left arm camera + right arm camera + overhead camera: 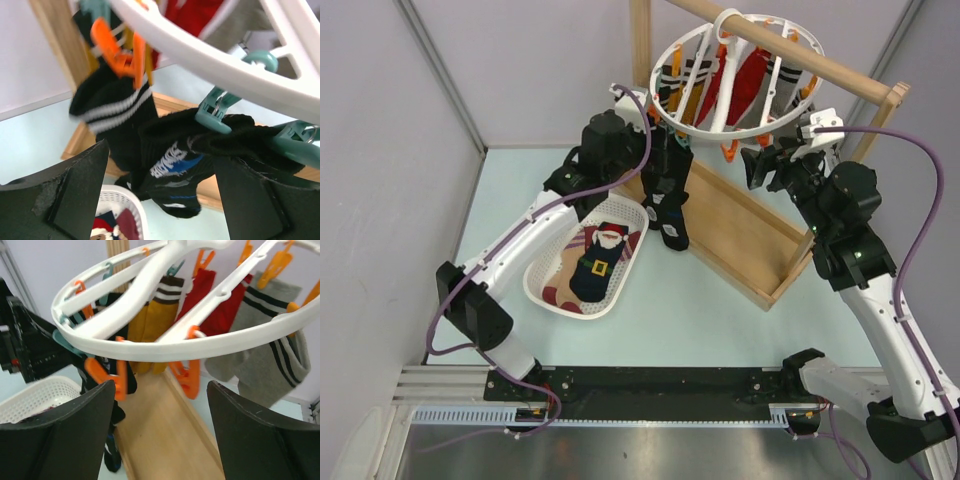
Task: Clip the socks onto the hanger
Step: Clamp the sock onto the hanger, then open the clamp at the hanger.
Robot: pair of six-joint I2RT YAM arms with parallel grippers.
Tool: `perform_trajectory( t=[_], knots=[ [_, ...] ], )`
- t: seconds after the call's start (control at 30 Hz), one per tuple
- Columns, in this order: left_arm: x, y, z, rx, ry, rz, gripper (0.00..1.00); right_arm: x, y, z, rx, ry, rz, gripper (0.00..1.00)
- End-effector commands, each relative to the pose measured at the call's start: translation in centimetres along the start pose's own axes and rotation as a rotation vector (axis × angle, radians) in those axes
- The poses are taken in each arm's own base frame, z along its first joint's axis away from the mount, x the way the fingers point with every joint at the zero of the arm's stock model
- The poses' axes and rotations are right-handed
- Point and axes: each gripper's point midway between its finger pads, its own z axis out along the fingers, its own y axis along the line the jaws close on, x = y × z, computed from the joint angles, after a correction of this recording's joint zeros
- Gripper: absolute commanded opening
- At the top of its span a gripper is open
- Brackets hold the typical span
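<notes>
- 1 hanger (pixel 692 127) on the rail (pixel 840 70), 1 basket (pixel 542 290), 2 arms.
- Socks (pixel 220 305) on the hanger: 2 mustard, 2 red, 2 black. The grey striped ones overlap, so I can't count them. At least 2 more are in the basket.
- Left arm is stretched forward and up, wrist under the ring's near-left edge. Left gripper (pixel 160 155) has its jaws wide apart and holds nothing.
- Black logo sock (pixel 170 165) hangs straight ahead of its tips from a teal clip (pixel 215 112), up and right. Striped black sock (pixel 112 107) is on an orange clip (pixel 120 55), up and left. The ring passes overhead.
- Right arm has its elbow raised, wrist at the ring's right side. Right gripper (pixel 161 390) is also spread, with nothing in it.
- The rim is just above and ahead of its fingers, and the socks hang beyond.
</notes>
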Motion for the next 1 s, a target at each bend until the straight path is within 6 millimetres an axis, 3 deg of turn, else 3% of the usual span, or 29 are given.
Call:
perform_trajectory(
  t=[0.0,0.2,0.47,0.57,0.6,0.67,0.7,0.77,0.8,0.87,0.9,0.97],
  knots=[
    [-3.5,0.5,-1.7,0.007,-0.098,-0.03,0.88,-1.5,1.6,0.3,-0.122,-0.044,-0.026,0.77],
    [-3.7,0.6,-2.2,0.013,-0.107,-0.028,0.88,-0.9,3.7,1.3,-0.237,-0.042,-0.011,0.73],
    [-4.4,0.4,-3.1,0.023,-0.131,-0.028,0.89,-1.1,3.3,1.7,-0.208,-0.053,0.016,0.71],
    [-5.0,0.0,-4.4,0.055,-0.175,-0.031,0.89,-1.1,3.2,1.8,-0.202,-0.052,0.026,0.71],
    [-3.9,-0.1,-4.4,0.067,-0.165,-0.029,0.89,-1.2,3.3,1.7,-0.204,-0.053,0.028,0.71],
    [-5.4,-0.9,-6.3,0.127,-0.244,-0.02,0.89,-1.2,3.3,1.7,-0.204,-0.052,0.035,0.7],
    [-4.2,-1.5,-6.4,0.171,-0.245,-0.011,0.89,-1.2,3.3,1.7,-0.205,-0.054,0.037,0.7],
    [-6.1,-3.1,-8.9,0.267,-0.348,0.003,0.89,-1.2,3.3,1.8,-0.201,-0.053,0.042,0.71],
    [-4.7,-3.5,-9.1,0.295,-0.342,0.012,0.89,-1.1,3.2,1.8,-0.198,-0.051,0.043,0.71],
    [-5.7,-4.6,-11.0,0.344,-0.422,0.054,0.89,-1.3,3.2,1.8,-0.195,-0.056,0.046,0.71],
    [-4.5,-5.5,-11.2,0.369,-0.412,0.075,0.9,-1.2,3.1,1.9,-0.193,-0.056,0.047,0.71],
    [-5.0,-7.2,-12.7,0.414,-0.471,0.128,0.91,-1.3,3.1,1.9,-0.194,-0.056,0.053,0.71]
  ],
)
